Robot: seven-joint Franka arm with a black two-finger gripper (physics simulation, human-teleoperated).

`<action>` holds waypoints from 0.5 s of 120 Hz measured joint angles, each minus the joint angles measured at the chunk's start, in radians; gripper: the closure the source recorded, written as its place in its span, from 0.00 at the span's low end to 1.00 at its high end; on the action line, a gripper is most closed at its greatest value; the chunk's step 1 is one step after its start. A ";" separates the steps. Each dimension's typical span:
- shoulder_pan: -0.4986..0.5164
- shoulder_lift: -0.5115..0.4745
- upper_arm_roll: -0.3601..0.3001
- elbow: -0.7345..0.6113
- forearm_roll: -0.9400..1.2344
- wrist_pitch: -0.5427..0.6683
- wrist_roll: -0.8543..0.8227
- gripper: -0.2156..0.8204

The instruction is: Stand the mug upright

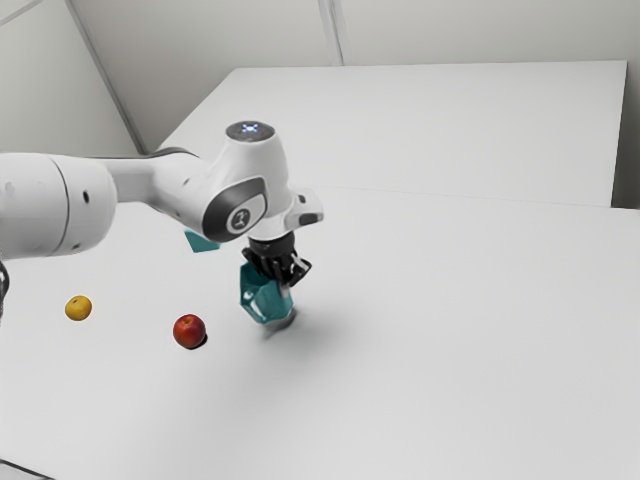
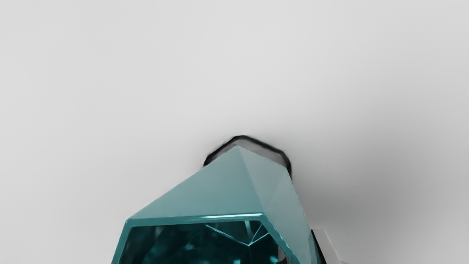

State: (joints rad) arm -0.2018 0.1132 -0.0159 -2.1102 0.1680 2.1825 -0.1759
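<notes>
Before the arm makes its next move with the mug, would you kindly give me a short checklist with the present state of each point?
1. Gripper has hold of the mug's wall, one finger inside and one outside: ok.
2. Mug stands upright: not ok, it looks tilted.
3. Mug's base sits flat on the table: cannot tell.
4. Red apple is apart from the mug: ok.
5. Yellow-orange fruit is out of the way, beyond the apple toward the exterior view's left: ok.
6. Teal object partly behind the arm has enough clearance: cannot tell.
</notes>
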 joint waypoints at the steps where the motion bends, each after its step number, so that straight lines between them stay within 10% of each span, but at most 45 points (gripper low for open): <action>1: -0.001 0.001 0.000 0.001 0.000 -0.001 -0.002 0.96; 60: -0.018 0.028 0.000 0.014 -0.007 -0.015 -0.085 0.88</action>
State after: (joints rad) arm -0.2202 0.1411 -0.0155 -2.0961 0.1609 2.1677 -0.2607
